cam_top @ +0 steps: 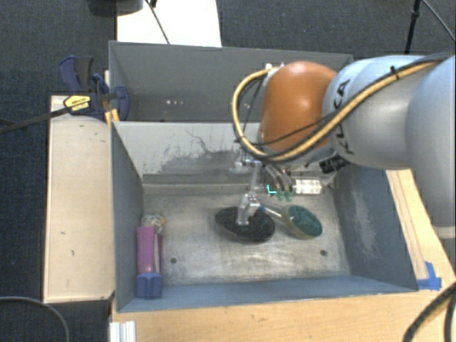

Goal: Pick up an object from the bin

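Grey bin [128, 191], gripper [249, 209] at mid-frame. It sits right on top of 1 black flat oval [226, 223], directly beneath, long axis left-right. We can't tell if the claw is spread or closed. 1 green disc [306, 221] lies just right.

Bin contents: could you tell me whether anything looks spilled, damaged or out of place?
Nothing stands out: a purple tube lies by the left wall, a black disc sits under the hand, a green pad beside it.
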